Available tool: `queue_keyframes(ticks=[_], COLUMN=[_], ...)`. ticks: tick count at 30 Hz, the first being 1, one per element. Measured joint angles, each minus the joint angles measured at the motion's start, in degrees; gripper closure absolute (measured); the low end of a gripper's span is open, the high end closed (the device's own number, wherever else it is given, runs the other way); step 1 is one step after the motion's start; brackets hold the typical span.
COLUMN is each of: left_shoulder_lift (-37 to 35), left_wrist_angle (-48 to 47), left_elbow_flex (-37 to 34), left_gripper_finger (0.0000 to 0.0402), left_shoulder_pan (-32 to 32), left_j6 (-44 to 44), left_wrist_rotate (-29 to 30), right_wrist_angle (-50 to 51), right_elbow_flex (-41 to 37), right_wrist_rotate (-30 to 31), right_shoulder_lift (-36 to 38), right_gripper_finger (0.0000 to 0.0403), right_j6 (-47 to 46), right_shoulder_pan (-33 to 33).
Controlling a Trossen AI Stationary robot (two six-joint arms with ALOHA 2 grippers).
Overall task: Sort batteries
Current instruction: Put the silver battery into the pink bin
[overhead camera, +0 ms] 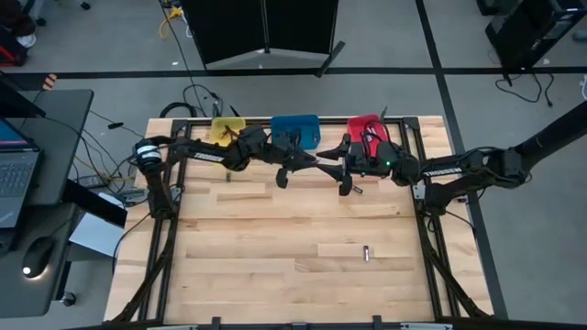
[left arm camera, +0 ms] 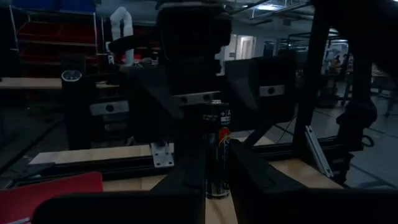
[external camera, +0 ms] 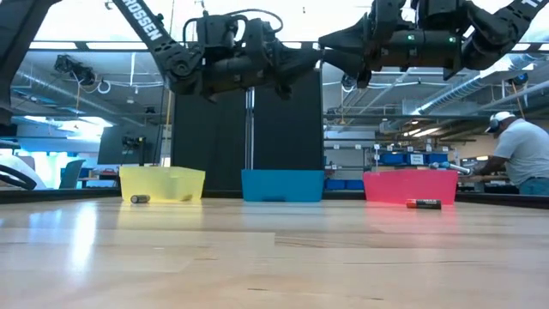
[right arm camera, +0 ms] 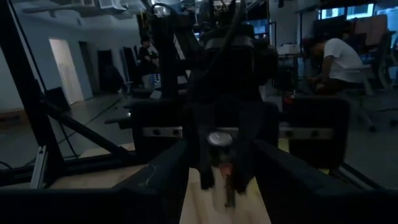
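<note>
Closest to the front edge of my pale wooden slatted table [overhead camera: 238, 275] lay a small black cylindrical battery with a reddish end [external camera: 424, 203]. It rested on its side, alone on the boards, on the right half and well apart from everything else.

Farther in, and raised well above the boards, my two grippers met nose to nose. They hung over the stretch in front of the blue and red bins. My left gripper [left arm camera: 217, 183] was pinching a dark cylindrical cell with light printing on its label [left arm camera: 218, 146]. The cell stood between my left fingers [left arm camera: 186, 177], which pressed on it from both sides. My right gripper [right arm camera: 221, 186] faced that cell head on, and from my right wrist I saw its silvery round end [right arm camera: 219, 138]. My right fingers [right arm camera: 155, 180] were spread wide on either side and touched nothing that I could see.

Beyond that, a small silvery-ended battery [external camera: 140, 199] lay on its side on the table, just in front of the yellow bin.

Along the far edge stood three open plastic bins in a row. The yellow bin [external camera: 163, 183] was on my left, the blue bin [external camera: 282, 184] in the middle and the red bin [external camera: 410, 185] on my right. I could not see into them from table height.

Past the table, in the room behind, a person in a light shirt [external camera: 515, 150] was bent over a bench.
</note>
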State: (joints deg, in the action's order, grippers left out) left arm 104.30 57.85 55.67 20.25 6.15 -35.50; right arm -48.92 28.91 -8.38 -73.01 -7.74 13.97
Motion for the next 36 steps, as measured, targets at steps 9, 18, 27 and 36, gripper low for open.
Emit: queue_keyframes(ticks=[9, 18, 27, 36], left_shoulder_lift=[3.07, 3.07, 2.98, 2.16], left_wrist_angle=[-0.23, 1.48, -0.17, -7.74], left_elbow_flex=[3.41, 3.66, 3.7, 3.7], left_gripper_finger=[0.0356, 0.0356, 0.0294, 0.0222], left_shoulder_pan=[0.0, 0.0, 0.0, 1.96], left_j6=[1.25, 1.65, 1.65, -4.39], left_wrist_rotate=[-0.24, -0.79, -0.18, 3.32], right_wrist_angle=[-1.4, -1.6, -2.14, 6.63], right_elbow_flex=[0.02, 0.09, 0.18, 7.57], right_wrist_rotate=[0.06, 1.11, 1.27, 1.29], right_shoulder_lift=[0.0, 0.07, 0.0, 0.98], right_gripper_finger=[0.028, 0.0339, 0.0339, 0.0339], right_j6=[1.41, 3.5, 4.5, 8.26], right_shoulder_pan=[-0.14, -0.36, -0.27, 2.57])
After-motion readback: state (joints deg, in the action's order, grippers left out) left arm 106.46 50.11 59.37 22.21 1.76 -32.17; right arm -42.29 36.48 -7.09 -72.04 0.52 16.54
